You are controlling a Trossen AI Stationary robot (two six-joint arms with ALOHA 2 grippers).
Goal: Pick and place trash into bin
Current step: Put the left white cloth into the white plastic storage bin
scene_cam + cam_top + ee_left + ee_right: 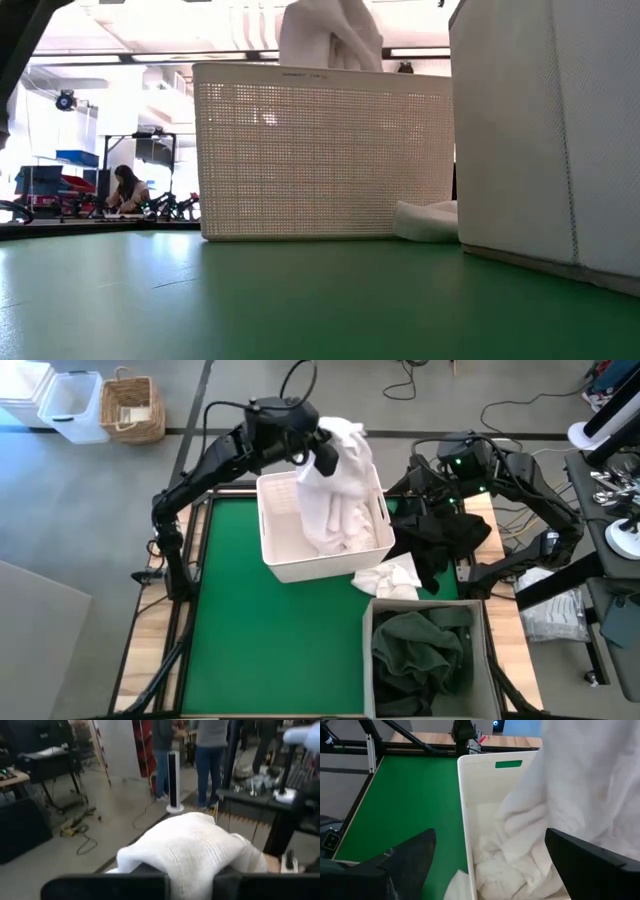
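Note:
A white sheet [340, 470] hangs from my left gripper [322, 455], which is shut on it above the far rim of the white tub [275, 550]. More white sheets [505, 870] lie inside the tub. Another white sheet [388, 578] lies crumpled on the green mat beside the tub. A black cloth [452, 535] is heaped at the table's right. My right gripper [487, 842] stands open above that side, facing the tub, with nothing between its fingers. A dark green cloth [420, 645] fills the grey box [480, 660]. My left gripper pinches a bunched part of the white sheet [192, 865] between its two fingers, near the sheet's upper end. The fingers reach out about level from the table's left side. The sheet droops over and below them, slack, its lower end [330, 525] down inside the tub.
The grey fabric box [545, 130] stands at the near right, close to the tub. Bare green mat [260, 640] lies to the left and near side. Baskets and plastic bins [100, 405] sit on the floor beyond the table's far left. People stand in the room behind.

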